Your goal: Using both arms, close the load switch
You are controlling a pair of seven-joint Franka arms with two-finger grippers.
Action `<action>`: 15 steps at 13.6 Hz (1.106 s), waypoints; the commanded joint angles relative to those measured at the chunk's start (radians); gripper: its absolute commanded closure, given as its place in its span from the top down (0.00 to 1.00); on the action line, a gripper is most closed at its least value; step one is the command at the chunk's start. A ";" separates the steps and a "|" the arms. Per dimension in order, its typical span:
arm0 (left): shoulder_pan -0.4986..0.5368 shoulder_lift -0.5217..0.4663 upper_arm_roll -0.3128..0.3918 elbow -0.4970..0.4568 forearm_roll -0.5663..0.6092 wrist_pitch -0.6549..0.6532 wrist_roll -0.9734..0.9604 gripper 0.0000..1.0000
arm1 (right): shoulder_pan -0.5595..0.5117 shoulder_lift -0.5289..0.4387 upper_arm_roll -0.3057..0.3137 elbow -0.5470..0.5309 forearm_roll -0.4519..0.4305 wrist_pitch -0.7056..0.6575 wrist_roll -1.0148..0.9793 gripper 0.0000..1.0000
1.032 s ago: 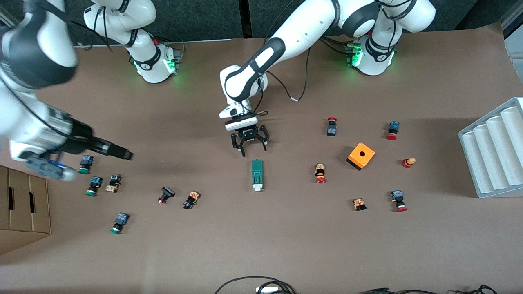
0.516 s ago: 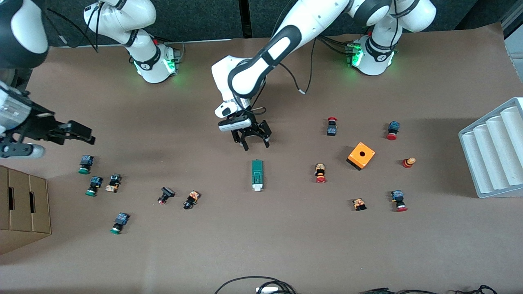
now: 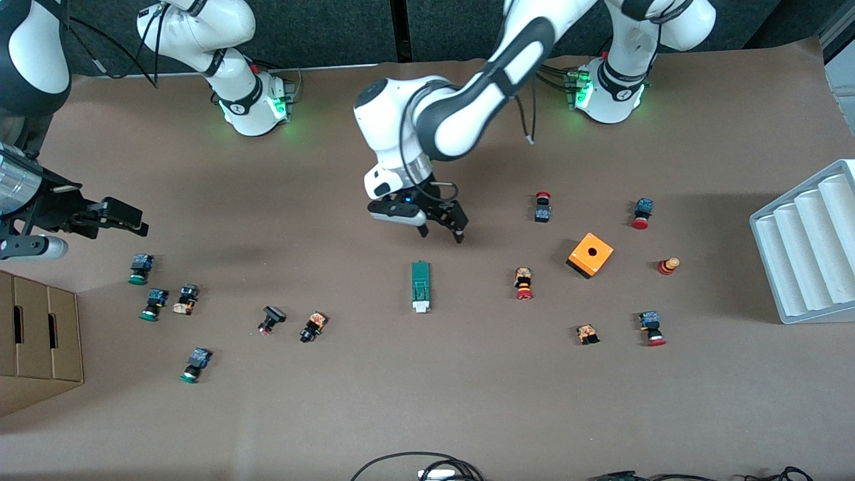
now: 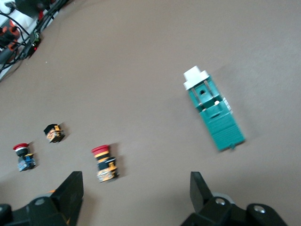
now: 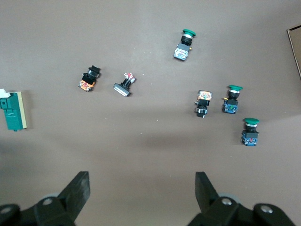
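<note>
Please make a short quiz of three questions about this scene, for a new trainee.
1. True or false: the left gripper is closed on the load switch.
2. Which thing lies nearest to the orange cube? A) a red-capped push-button B) the cardboard box C) the white ribbed tray
3. Fill in: the white piece of the load switch is at the end ______ to the front camera.

Key
1. False. Its jaws stand open above the table and the switch lies free, nearer to the front camera. The right gripper, also open, is over the table near the right arm's end.
2. A
3. nearer
</note>
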 commanded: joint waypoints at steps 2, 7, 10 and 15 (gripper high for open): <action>0.086 -0.100 -0.006 -0.022 -0.148 -0.047 0.217 1.00 | -0.001 -0.003 0.002 -0.004 -0.033 0.019 0.002 1.00; 0.250 -0.229 -0.006 -0.022 -0.337 -0.136 0.421 1.00 | 0.001 0.011 0.004 0.015 -0.046 0.018 0.002 1.00; 0.371 -0.289 -0.006 -0.022 -0.424 -0.172 0.554 1.00 | -0.002 0.008 0.001 0.016 -0.047 0.007 0.002 1.00; 0.527 -0.375 -0.005 -0.022 -0.450 -0.280 0.638 1.00 | -0.004 0.009 0.001 0.018 -0.067 0.008 0.001 1.00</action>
